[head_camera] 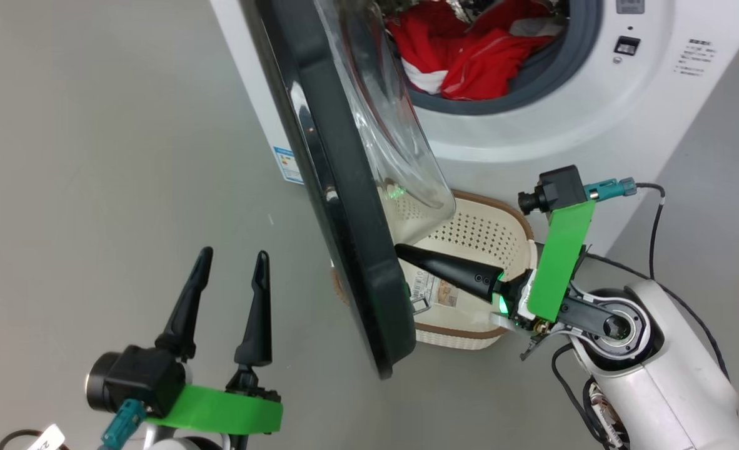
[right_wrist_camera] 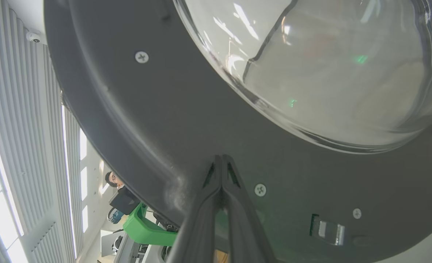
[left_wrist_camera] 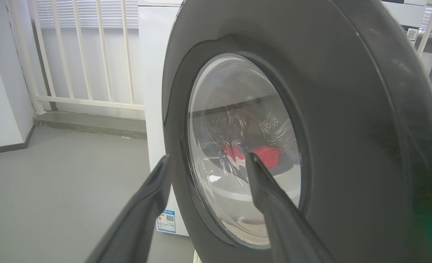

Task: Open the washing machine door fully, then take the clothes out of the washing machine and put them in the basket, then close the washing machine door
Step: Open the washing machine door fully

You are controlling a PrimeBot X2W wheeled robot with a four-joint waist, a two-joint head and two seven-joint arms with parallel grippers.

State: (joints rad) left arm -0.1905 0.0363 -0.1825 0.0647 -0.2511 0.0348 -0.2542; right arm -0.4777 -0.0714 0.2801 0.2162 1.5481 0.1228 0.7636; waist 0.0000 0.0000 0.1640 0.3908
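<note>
The washing machine door (head_camera: 344, 219) stands partly open, seen edge-on in the head view, its glass bowl (head_camera: 394, 144) bulging toward the white washing machine (head_camera: 563, 119). Red clothes (head_camera: 469, 56) lie in the drum mouth. The cream basket (head_camera: 488, 237) sits on the floor below the drum, behind the door. My right gripper (head_camera: 401, 250) is shut, its tips pressed on the door's inner face (right_wrist_camera: 146, 109) just under the glass; nothing is held. My left gripper (head_camera: 232, 259) is open at the lower left, off the door's outer side (left_wrist_camera: 347, 109), touching nothing. The clothes (left_wrist_camera: 267, 155) show through the window.
Grey floor (head_camera: 94, 156) spreads left of the machine. A white railing (left_wrist_camera: 80, 54) and a low step (left_wrist_camera: 91, 124) stand behind it. The door's latch (right_wrist_camera: 327, 232) sits right of my shut fingers. A person (right_wrist_camera: 112, 179) is in the background beyond the door's edge.
</note>
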